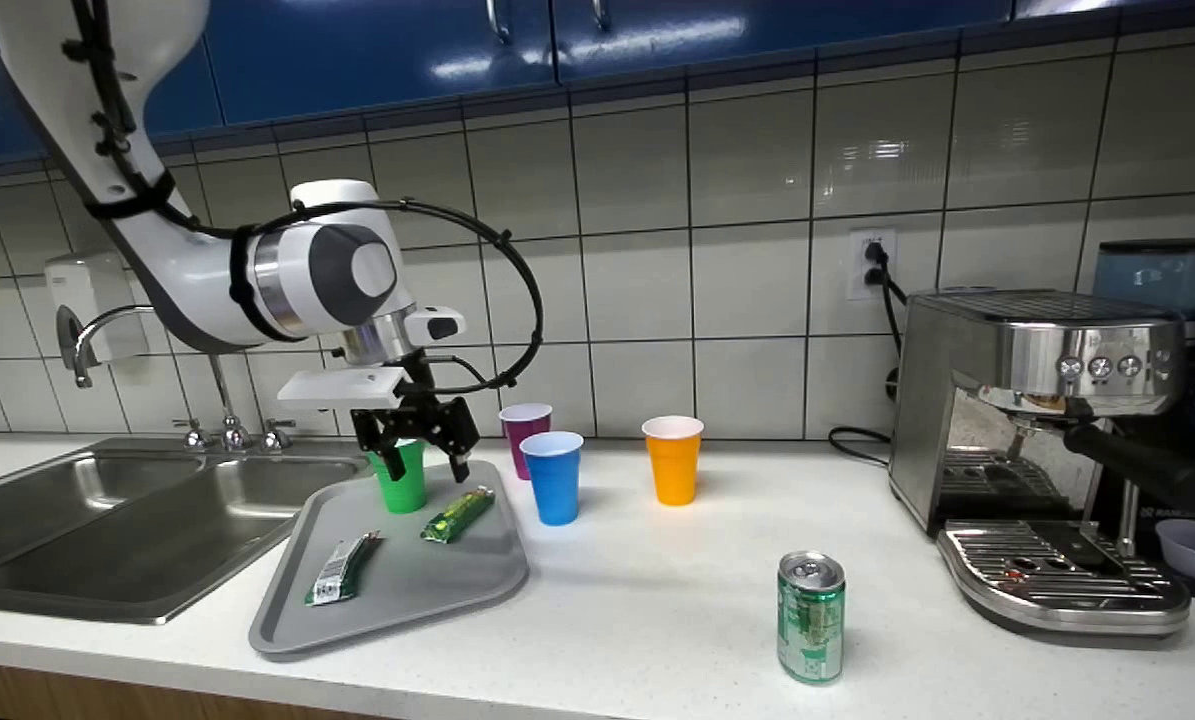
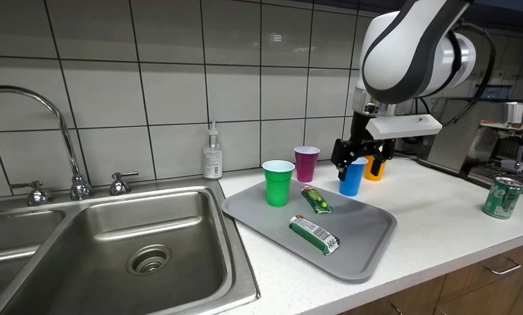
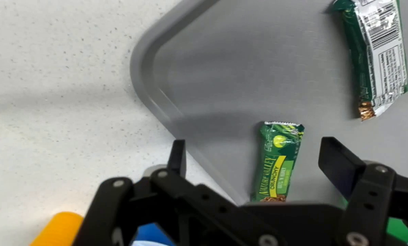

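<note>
One green Nature Valley bar (image 3: pixel 279 160) lies on the gray tray (image 1: pixel 427 590), showing in the wrist view between the widely parted fingers (image 3: pixel 340 167) of the gripper (image 1: pixel 427 474), which hovers above. A second bar (image 3: pixel 379 61) lies near it, barcode up. Crowding close, a green cup (image 2: pixel 278 188) stands upright on the tray, while a blue cup (image 1: pixel 552 480) and a purple cup (image 2: pixel 306 165) stand just off its edge. An orange cup (image 1: pixel 674 460), a green can (image 1: pixel 811 618) and an espresso machine (image 1: pixel 1077 350) stand farther along the counter (image 1: pixel 677 600).
</note>
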Controlling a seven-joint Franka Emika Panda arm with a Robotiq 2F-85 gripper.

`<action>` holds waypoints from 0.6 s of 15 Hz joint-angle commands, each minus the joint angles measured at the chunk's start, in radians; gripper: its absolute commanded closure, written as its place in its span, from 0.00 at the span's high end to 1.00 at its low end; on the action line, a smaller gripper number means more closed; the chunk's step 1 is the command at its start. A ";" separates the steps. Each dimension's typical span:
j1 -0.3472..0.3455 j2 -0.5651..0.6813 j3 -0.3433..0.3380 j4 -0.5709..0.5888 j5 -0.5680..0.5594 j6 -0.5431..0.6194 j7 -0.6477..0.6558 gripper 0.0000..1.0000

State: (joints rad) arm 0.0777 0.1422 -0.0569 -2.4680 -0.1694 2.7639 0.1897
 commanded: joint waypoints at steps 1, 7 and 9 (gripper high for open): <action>-0.033 -0.061 -0.026 -0.027 -0.018 -0.025 0.018 1.00; -0.073 -0.060 -0.085 -0.014 -0.053 -0.023 0.059 1.00; -0.083 -0.058 -0.103 -0.009 -0.069 -0.022 0.084 1.00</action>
State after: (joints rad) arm 0.0151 0.1110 -0.1457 -2.4754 -0.1957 2.7639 0.2167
